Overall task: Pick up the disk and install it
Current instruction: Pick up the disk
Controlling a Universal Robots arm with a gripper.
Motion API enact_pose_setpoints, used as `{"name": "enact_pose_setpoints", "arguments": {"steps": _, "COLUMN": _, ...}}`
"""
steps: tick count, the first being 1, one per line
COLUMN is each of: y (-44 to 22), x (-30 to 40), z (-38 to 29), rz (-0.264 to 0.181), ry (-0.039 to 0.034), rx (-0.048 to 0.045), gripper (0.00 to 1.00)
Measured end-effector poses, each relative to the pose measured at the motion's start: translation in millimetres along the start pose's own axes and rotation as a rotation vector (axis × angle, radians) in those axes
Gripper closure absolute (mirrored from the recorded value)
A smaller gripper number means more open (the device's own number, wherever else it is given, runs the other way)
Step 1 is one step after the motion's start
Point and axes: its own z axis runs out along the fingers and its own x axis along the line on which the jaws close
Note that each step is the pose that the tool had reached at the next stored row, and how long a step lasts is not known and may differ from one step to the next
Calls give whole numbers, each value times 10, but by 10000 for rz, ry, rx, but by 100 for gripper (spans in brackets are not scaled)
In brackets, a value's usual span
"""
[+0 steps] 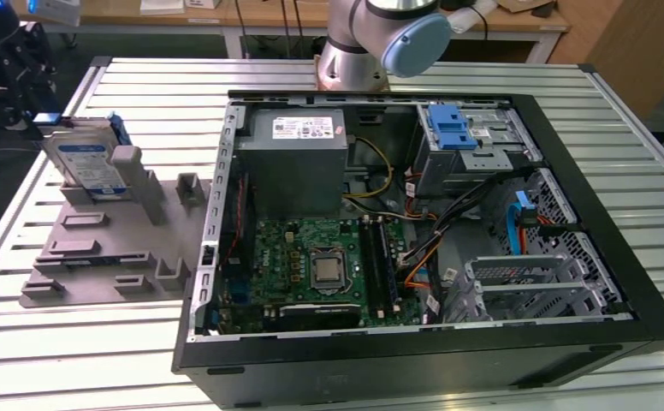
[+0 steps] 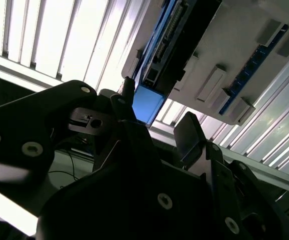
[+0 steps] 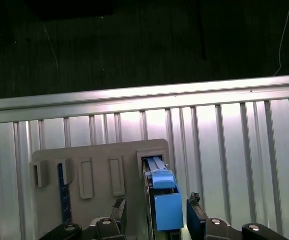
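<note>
The tool (image 3: 157, 201) is pointing down, its fingers (image 3: 195, 217) spread apart on either side of the disk (image 3: 167, 210), which is standing upright in the grey holder (image 1: 103, 248) on the bench (image 1: 81, 342), at nine o'clock from the computer case (image 1: 423, 368).

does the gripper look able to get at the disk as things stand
Probably yes: in the first wrist view the disk stands on edge in the grey holder, top bare, with the gripper open astride it.
</note>
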Motion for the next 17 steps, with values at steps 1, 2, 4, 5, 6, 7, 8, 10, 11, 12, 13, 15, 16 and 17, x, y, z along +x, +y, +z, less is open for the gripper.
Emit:
{"name": "enact_pose_setpoints", "arguments": {"steps": 1, "y": 0, "x": -4, "z": 5, "rz": -1, "ry": 0, "rx": 1, "gripper": 41}}
{"name": "enact_pose_setpoints", "arguments": {"steps": 2, "y": 1, "x": -8, "z": 10, "rz": -1, "ry": -1, "rx": 1, "gripper": 41}}
{"name": "enact_pose_setpoints", "arguments": {"steps": 4, "y": 1, "x": -12, "z": 25, "rz": -8, "ry": -1, "rx": 2, "gripper": 41}}
{"name": "enact_pose_setpoints", "arguments": {"steps": 5, "y": 2, "x": -13, "z": 35, "rz": -22, "ry": -1, "rx": 2, "gripper": 41}}
{"name": "enact_pose_setpoints", "arguments": {"steps": 6, "y": 2, "x": -13, "z": 45, "rz": -56, "ry": 0, "rx": 2, "gripper": 41}}
{"name": "enact_pose_setpoints", "arguments": {"steps": 7, "y": 2, "x": -14, "z": 56, "rz": -106, "ry": 2, "rx": 2, "gripper": 41}}
{"name": "enact_pose_setpoints", "arguments": {"steps": 8, "y": 2, "x": -14, "z": 67, "rz": -163, "ry": 2, "rx": 5, "gripper": 41}}
{"name": "enact_pose_setpoints", "arguments": {"steps": 10, "y": 5, "x": -14, "z": 92, "rz": -253, "ry": 2, "rx": 23, "gripper": 41}}
{"name": "enact_pose_setpoints", "arguments": {"steps": 11, "y": 8, "x": -19, "z": 101, "rz": -267, "ry": 2, "rx": 29, "gripper": 41}}
{"name": "enact_pose_setpoints", "arguments": {"steps": 12, "y": 12, "x": -26, "z": 108, "rz": -269, "ry": 2, "rx": 29, "gripper": 41}}
{"name": "enact_pose_setpoints", "arguments": {"steps": 13, "y": 15, "x": -32, "z": 112, "rz": -270, "ry": 3, "rx": 29, "gripper": 41}}
{"name": "enact_pose_setpoints", "arguments": {"steps": 15, "y": 23, "x": -38, "z": 124, "rz": -270, "ry": 2, "rx": 30, "gripper": 41}}
{"name": "enact_pose_setpoints", "arguments": {"steps": 16, "y": 26, "x": -38, "z": 130, "rz": -274, "ry": 2, "rx": 31, "gripper": 41}}
{"name": "enact_pose_setpoints", "arguments": {"steps": 17, "y": 30, "x": -37, "z": 136, "rz": -291, "ry": 3, "rx": 30, "gripper": 41}}
